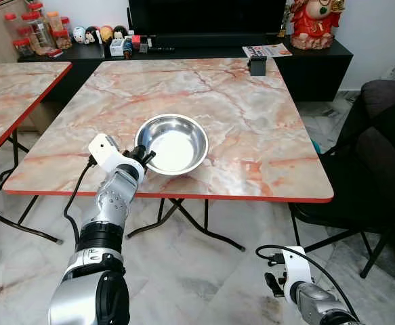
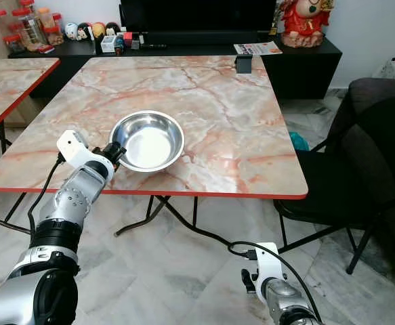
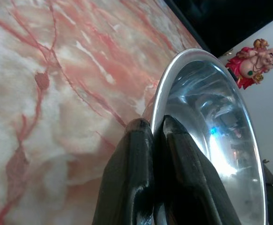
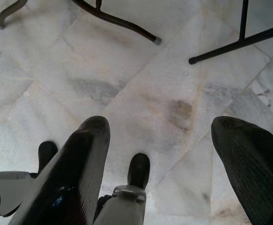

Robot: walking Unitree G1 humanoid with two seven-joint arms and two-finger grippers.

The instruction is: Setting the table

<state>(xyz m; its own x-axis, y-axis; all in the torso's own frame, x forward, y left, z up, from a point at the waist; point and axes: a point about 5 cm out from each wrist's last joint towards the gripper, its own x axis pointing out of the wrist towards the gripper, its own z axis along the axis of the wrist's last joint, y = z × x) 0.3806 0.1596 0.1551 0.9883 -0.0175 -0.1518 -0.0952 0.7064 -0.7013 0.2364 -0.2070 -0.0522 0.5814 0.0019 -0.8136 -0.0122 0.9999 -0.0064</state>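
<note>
Steel bowl (image 1: 172, 143): round, shiny, nothing held inside; held above the pink-veined marble table (image 1: 251, 128) near its front edge. Rim is pinched by the left gripper (image 3: 153, 129). Right gripper (image 4: 159, 140) is hung spread wide above tiled floor (image 4: 141, 84).

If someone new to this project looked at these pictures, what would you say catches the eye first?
Most striking is the shiny round stainless-steel bowl held in the air near the front edge of the pink marble-patterned table with a red rim. The left gripper is pinching the bowl's near rim, its fingers closed on the metal edge. Further back, a red figurine stands on the black cabinet, while the right gripper hangs open above the pale marble floor.
</note>
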